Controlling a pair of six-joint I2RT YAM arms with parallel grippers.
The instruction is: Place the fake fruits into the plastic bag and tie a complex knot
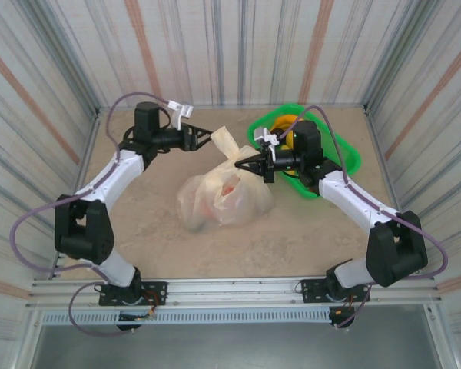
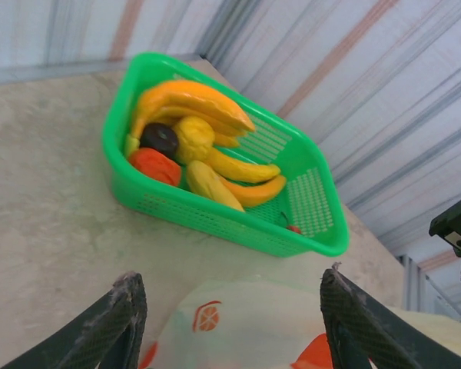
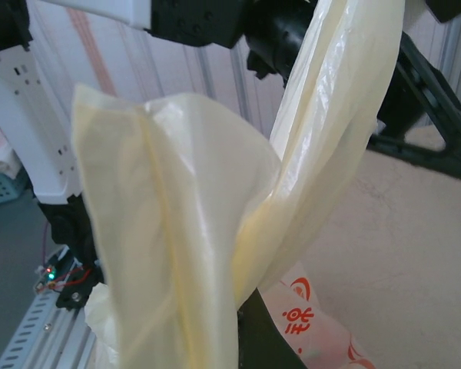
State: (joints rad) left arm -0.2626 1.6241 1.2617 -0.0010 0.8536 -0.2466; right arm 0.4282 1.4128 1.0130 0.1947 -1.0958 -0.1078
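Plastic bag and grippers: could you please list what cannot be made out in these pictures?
Fruits in the plastic bag: top view, film blurs them to orange blotches.
Handles, knotted or not: top view, too small.
Left gripper fingers: left wrist view, cut by the bottom edge.

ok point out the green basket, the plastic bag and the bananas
green basket (image 2: 215,221), left wrist view, near wall
plastic bag (image 1: 223,201), top external view, bulging body
bananas (image 2: 194,100), left wrist view, topmost banana

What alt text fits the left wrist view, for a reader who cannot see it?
A green basket of bananas and other toy fruit sits on a beige table. Below it, the open left gripper frames a cream bag with orange prints.
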